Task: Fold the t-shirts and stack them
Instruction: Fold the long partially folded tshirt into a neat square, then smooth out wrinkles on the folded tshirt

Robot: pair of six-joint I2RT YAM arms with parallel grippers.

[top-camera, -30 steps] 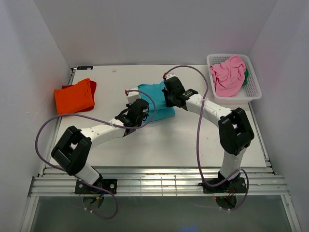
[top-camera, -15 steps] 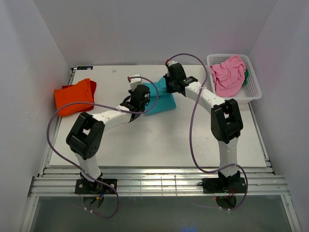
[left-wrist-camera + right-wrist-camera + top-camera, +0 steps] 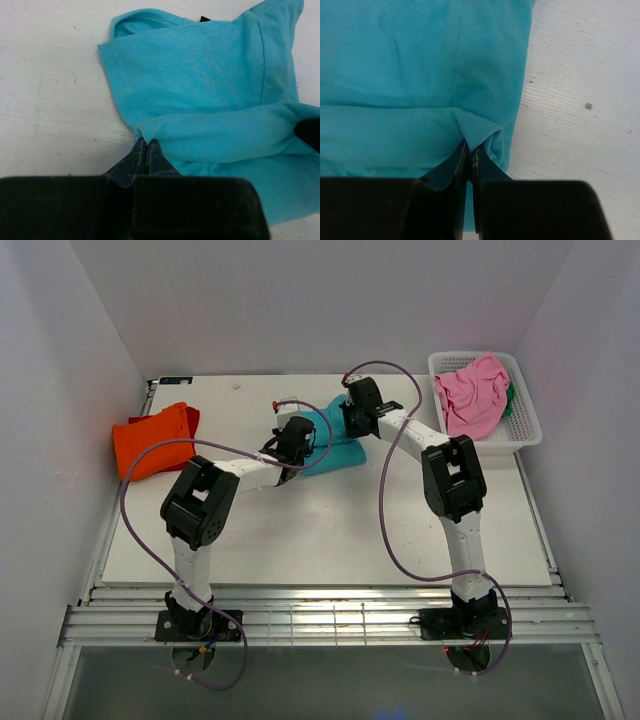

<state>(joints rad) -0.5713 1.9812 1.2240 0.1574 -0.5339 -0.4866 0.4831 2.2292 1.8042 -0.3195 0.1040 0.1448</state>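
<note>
A teal t-shirt point(image 3: 335, 443) lies partly folded at the table's back middle, its near edge lifted and carried over its far part. My left gripper point(image 3: 297, 428) is shut on the fold's left corner; in the left wrist view point(image 3: 146, 141) cloth sits between the tips. My right gripper point(image 3: 352, 418) is shut on the right corner, pinched cloth showing in the right wrist view point(image 3: 470, 146). A folded orange t-shirt point(image 3: 153, 440) lies at the left. A pink t-shirt point(image 3: 472, 395) with a bit of green point(image 3: 511, 400) sits in the basket.
A white lattice basket point(image 3: 523, 430) stands at the back right corner of the white table point(image 3: 330, 530). White walls enclose the table on three sides. Both arms stretch far forward, with purple cables looping over the table.
Both grippers have moved away from the bases toward the back of the table, carrying the teal shirt's near edge over its far part. The shirt now looks shorter.
</note>
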